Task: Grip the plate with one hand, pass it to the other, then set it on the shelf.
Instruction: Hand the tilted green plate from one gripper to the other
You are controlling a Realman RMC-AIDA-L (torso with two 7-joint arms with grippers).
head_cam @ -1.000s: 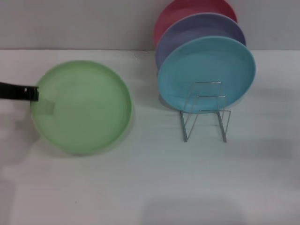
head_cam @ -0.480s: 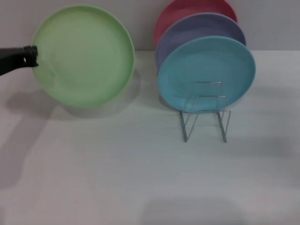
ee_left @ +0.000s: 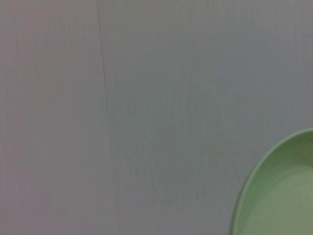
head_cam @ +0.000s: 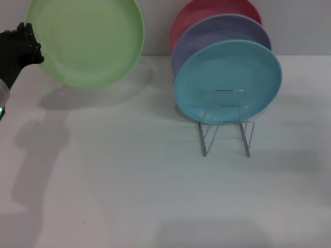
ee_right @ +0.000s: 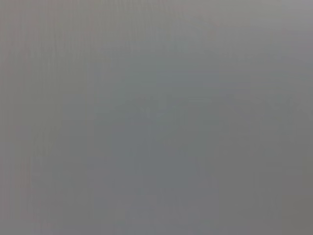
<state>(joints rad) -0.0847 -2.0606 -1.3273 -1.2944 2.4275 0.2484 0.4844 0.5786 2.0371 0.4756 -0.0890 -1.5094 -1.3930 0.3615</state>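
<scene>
The light green plate (head_cam: pixel 85 41) hangs in the air at the upper left of the head view, well above the table, its face tilted toward me. My left gripper (head_cam: pixel 32 49) is shut on its left rim. Part of the plate's rim also shows in the left wrist view (ee_left: pixel 281 193). The silver wire shelf (head_cam: pixel 226 124) stands on the table at centre right, with its front loops bare. My right gripper is out of view; the right wrist view shows only plain grey.
A turquoise-blue plate (head_cam: pixel 227 80), a lavender plate (head_cam: pixel 220 31) and a pink plate (head_cam: pixel 207 10) stand upright one behind the other in the back of the shelf. The white table (head_cam: pixel 129 181) runs to a grey wall behind.
My left gripper has lifted the green plate off the table and carried it up and slightly left, tilting its face toward me. The shelf and the other plates have not moved.
</scene>
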